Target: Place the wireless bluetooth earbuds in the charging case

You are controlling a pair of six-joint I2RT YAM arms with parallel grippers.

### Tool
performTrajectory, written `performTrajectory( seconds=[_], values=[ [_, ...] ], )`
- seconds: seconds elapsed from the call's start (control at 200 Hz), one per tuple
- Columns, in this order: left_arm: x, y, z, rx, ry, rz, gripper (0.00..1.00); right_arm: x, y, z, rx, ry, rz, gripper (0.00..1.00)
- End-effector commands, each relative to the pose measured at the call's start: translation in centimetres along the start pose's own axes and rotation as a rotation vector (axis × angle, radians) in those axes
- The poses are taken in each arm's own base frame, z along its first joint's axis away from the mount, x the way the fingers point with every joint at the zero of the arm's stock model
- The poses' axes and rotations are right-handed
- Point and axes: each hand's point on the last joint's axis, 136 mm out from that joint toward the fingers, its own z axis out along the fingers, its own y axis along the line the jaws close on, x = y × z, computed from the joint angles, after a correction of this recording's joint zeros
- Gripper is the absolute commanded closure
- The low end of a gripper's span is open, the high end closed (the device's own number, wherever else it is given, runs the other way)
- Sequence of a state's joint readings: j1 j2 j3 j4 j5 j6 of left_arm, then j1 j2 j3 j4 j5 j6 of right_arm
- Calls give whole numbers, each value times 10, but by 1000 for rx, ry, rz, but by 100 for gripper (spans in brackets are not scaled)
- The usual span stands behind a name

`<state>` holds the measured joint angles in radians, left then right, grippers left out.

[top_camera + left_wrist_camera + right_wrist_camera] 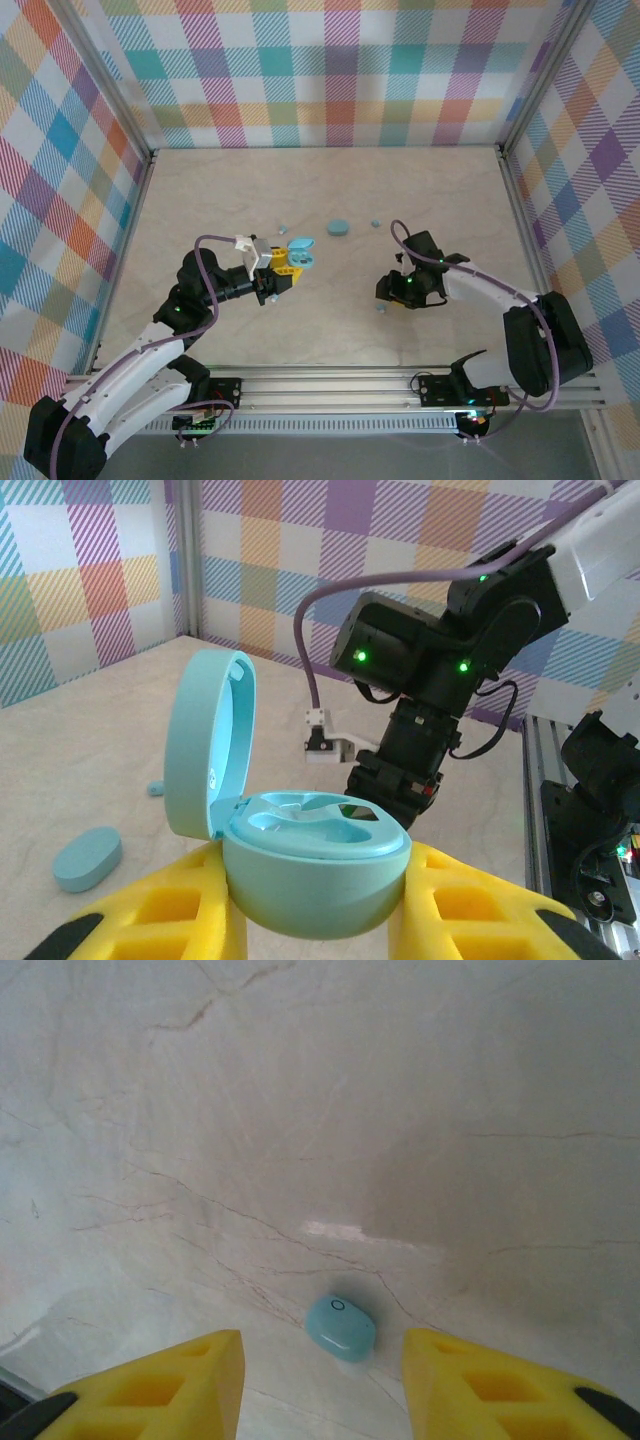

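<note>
1. Clamping the rounded pale teal plastic charging case [315,880], the left gripper [283,268] is presenting it with its hinged lid open.
2. The right gripper [322,1370] is hovering, jaws parted and empty, with a tiny teal earbud [340,1327] lying just ahead between its fingers.
3. Judging by this, pick-up is beginning; the next move calls for descending squarely and pinching gently.

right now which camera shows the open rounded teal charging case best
Left wrist: the open rounded teal charging case sits close up between the left gripper's yellow fingers, lid up, wells visible. Top external shows it as a small blue shape. Right wrist faces a tiny teal earbud on the marbled table.
</note>
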<state>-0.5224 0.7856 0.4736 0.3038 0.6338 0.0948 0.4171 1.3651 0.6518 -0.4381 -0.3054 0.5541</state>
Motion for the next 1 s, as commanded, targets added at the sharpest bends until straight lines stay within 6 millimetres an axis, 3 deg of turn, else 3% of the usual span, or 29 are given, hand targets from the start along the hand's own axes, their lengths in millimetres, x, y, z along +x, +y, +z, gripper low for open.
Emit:
performTrajectory(
  seconds=[0.0, 0.31, 1.0],
  values=[
    [-4, -4, -1, 11, -9, 18, 87, 1, 7, 12, -76, 20, -67, 51],
    [-3, -4, -1, 10, -5, 15, 87, 11, 8, 30, -143, 65, -47, 51],
    [-2, -5, -1, 12, -3, 9, 87, 26, 40, 19, -161, 58, -111, 53]
  ],
)
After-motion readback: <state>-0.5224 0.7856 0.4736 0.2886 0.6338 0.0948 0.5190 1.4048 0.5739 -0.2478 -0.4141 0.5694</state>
